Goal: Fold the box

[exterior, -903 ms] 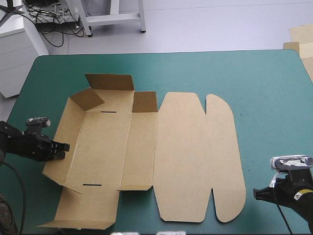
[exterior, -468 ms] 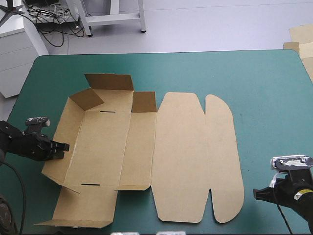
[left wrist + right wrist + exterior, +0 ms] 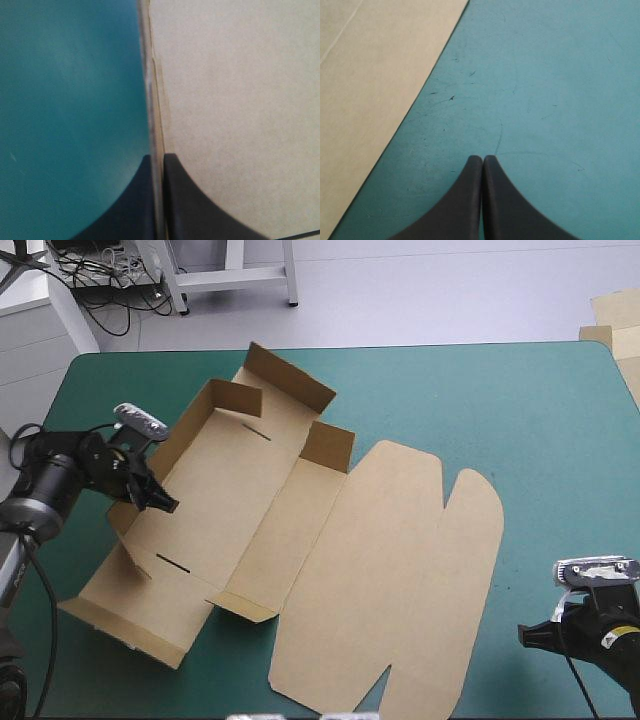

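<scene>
You are early in the fold. The box (image 3: 300,540) lies slantwise on the teal-green bench (image 3: 540,410), and most of it is still a flat sheet. Your left claw (image 3: 163,504) is clamped on the box's long outer wall (image 3: 190,430), the board edge pinched between the black fingers, and that wall stands partly raised. At the box's far end, the end flap (image 3: 295,375) and its small corner tabs are tipped up. None of them looks tucked. The near end flap (image 3: 125,625) is only slightly lifted. The two slots (image 3: 172,561) in the box's floor are empty.

The lid (image 3: 380,570) is flat beside the box's floor, with the inner wall between them lying down too.

Your right claw (image 3: 483,160) is pressed together on nothing, well clear of the lid's rounded edge. By my reading, you still have to raise the walls fully and tuck both ends.
</scene>
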You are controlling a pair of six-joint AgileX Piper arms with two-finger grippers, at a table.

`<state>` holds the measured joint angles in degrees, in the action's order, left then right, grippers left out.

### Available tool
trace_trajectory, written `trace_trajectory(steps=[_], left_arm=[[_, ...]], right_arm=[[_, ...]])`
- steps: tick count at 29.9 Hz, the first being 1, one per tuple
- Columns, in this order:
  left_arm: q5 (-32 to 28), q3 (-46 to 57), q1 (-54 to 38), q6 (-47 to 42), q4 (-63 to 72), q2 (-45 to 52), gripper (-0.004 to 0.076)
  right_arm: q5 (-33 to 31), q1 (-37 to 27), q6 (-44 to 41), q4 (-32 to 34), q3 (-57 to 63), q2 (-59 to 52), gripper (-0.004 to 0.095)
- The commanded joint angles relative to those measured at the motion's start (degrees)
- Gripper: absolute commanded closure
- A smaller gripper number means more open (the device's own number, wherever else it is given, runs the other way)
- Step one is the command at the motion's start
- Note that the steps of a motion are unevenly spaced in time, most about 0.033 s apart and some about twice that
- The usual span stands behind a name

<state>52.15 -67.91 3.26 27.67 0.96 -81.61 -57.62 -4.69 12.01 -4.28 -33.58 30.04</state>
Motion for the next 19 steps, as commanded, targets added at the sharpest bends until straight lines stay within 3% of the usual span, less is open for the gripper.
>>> trace_trajectory(steps=[1, 8, 19], left_arm=[[-6.65, -5.38, 9.81, -5.09, -12.49, 1.66, 0.0734], [-14.96, -7.78, 25.9, -13.51, -34.12, 1.66, 0.0734], [-21.03, -7.84, 43.99, -20.31, -56.14, 1.66, 0.0734]], right_arm=[[2.97, -0.48, 0.51, -0.31, -1.44, 0.5, 0.0928], [1.84, -0.48, 0.51, -0.31, -1.44, 0.5, 0.0928], [1.55, -0.48, 0.51, -0.31, -1.44, 0.5, 0.0929]])
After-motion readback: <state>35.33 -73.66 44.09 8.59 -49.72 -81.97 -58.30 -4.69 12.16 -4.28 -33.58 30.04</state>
